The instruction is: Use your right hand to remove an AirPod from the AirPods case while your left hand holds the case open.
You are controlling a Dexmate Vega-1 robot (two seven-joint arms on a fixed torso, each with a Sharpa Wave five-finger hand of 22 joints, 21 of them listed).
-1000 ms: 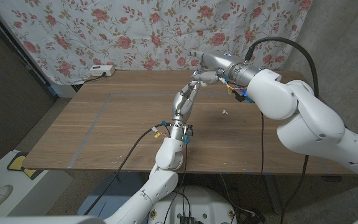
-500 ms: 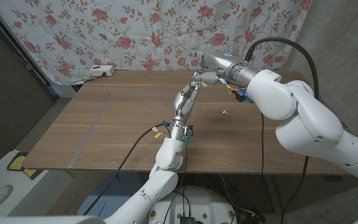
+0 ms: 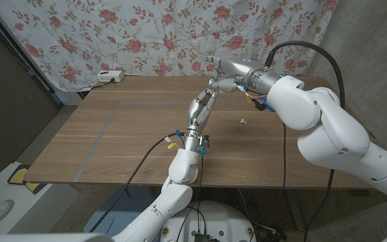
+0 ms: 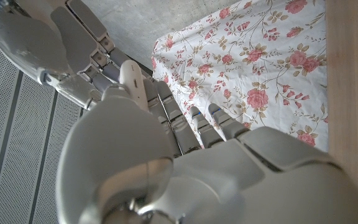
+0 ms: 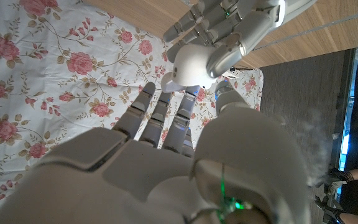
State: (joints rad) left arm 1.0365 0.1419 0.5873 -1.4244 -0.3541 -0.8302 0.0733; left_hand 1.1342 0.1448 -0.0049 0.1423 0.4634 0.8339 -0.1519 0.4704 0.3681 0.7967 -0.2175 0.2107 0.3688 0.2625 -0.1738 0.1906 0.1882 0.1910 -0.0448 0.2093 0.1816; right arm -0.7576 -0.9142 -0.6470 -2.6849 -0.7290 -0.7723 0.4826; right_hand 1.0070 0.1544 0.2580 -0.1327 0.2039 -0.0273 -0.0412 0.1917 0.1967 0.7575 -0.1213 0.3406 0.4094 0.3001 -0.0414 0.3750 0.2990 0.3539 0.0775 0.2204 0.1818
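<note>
My left hand [image 3: 203,102] is raised above the middle of the table and grips the white AirPods case [image 5: 188,63]; in the right wrist view the case's lid [image 5: 169,82] hangs open. My right hand [image 3: 228,79] meets it from the far right, and its fingers [image 5: 160,115] reach to the case's open side. Whether they pinch an AirPod is hidden. In the left wrist view the right hand's fingers [image 4: 23,37] stand close above my left hand [image 4: 166,162]. A small white piece [image 3: 243,122], perhaps an AirPod, lies on the table to the right of my left arm.
The wooden table [image 3: 113,141] has a tape line down its left side and another across its back. A white power strip [image 3: 109,76] sits at the far left edge before the flowered curtain [image 3: 146,33]. A black cable [image 3: 308,50] loops over my right arm.
</note>
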